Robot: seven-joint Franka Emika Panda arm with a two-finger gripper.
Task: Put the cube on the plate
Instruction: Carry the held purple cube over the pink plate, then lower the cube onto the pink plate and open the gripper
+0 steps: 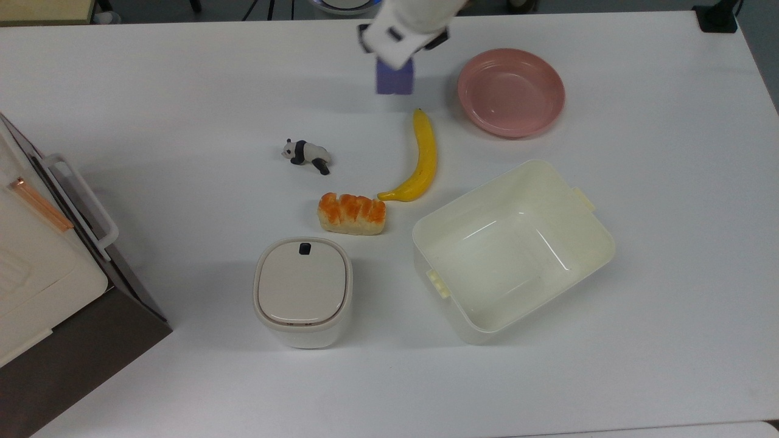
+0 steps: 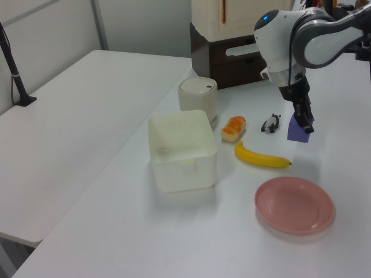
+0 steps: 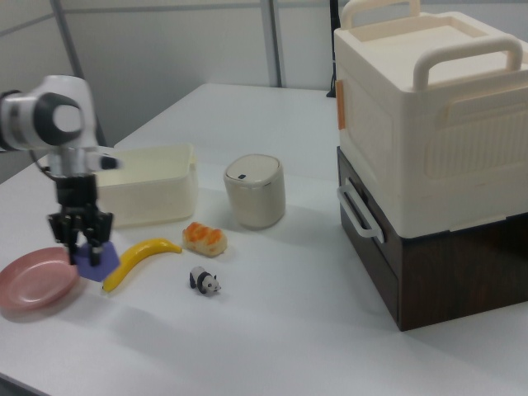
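Note:
The purple-blue cube hangs above the table with my gripper shut on it from above. In the top view it is left of the pink plate and just beyond the banana's far tip. The left view has the cube held by the gripper beyond the banana, with the plate lying bare near the front. Seen in the right view, the cube under the gripper is just right of the plate. The arm's white wrist hides the cube's top.
A yellow banana, a toy panda and a bread piece lie mid-table. A cream rectangular tub sits at the top view's right, a lidded white bin in front, and stacked storage boxes at the top view's left edge.

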